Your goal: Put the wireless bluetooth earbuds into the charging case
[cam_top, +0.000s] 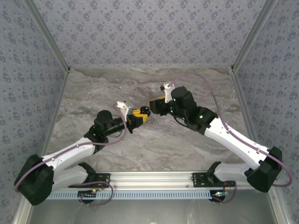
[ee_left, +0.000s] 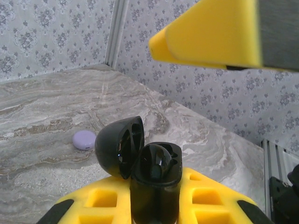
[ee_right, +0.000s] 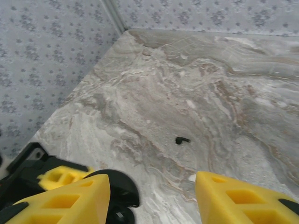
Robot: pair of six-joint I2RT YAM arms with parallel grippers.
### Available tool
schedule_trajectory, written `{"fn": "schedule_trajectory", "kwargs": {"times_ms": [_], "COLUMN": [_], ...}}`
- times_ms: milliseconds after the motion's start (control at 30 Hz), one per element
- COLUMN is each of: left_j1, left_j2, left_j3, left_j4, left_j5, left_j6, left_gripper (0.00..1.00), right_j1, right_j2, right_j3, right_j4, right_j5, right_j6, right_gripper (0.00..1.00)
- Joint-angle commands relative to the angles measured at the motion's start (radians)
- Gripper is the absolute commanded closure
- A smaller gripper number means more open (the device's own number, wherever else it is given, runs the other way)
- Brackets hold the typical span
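Observation:
My left gripper point(ee_left: 156, 198) is shut on the black charging case point(ee_left: 154, 182), held upright above the table with its round lid point(ee_left: 117, 147) swung open to the left. A glossy black earbud point(ee_left: 156, 161) sits in the case's mouth. A second black earbud point(ee_right: 182, 140) lies loose on the marble table. My right gripper point(ee_right: 152, 191) hangs open just over the case lid point(ee_right: 119, 184), with nothing between its yellow fingers point(ee_right: 233, 200). In the top view the left gripper point(cam_top: 136, 116) and the right gripper point(cam_top: 154, 105) meet at the table's middle around the case point(cam_top: 145, 111).
A pale lilac puck point(ee_left: 84, 139) rests on the marble table point(ee_right: 196, 79) beyond the case. A small white speck point(ee_right: 191, 177) lies near my right finger. Patterned walls point(cam_top: 149, 28) enclose the table on three sides. The right gripper's finger point(ee_left: 210, 35) hangs above the case in the left wrist view.

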State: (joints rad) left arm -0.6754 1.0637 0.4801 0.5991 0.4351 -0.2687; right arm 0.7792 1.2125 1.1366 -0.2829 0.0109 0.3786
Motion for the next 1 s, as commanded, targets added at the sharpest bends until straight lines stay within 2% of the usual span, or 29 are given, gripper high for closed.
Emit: {"fn": "schedule_trajectory", "kwargs": {"times_ms": [0, 167, 433, 700, 967], "left_j1": [-0.006, -0.006, -0.006, -0.005, -0.005], "left_j2": [-0.052, -0.118, -0.205, -0.264, -0.327], "left_j3": [0.000, 0.016, 0.021, 0.048, 0.051], "left_j4": [-0.043, -0.129, -0.222, -0.331, -0.390], "left_j5": [0.045, 0.080, 0.077, 0.024, -0.006], "left_j6": [0.067, 0.102, 0.132, 0.138, 0.134], "left_gripper": [0.81, 0.81, 0.81, 0.81, 0.80], "right_j1": [-0.035, -0.129, -0.183, -0.190, -0.169], "right_j2": [-0.016, 0.030, 0.189, 0.453, 0.723], "right_j3": [0.027, 0.010, 0.047, 0.207, 0.404], "right_j4": [-0.109, -0.159, -0.156, -0.140, -0.172], "right_j5": [0.028, -0.033, -0.165, -0.315, -0.409], "right_j6": [0.029, 0.045, 0.003, -0.041, -0.053], "right_gripper": [0.47, 0.47, 0.46, 0.50, 0.54]}}
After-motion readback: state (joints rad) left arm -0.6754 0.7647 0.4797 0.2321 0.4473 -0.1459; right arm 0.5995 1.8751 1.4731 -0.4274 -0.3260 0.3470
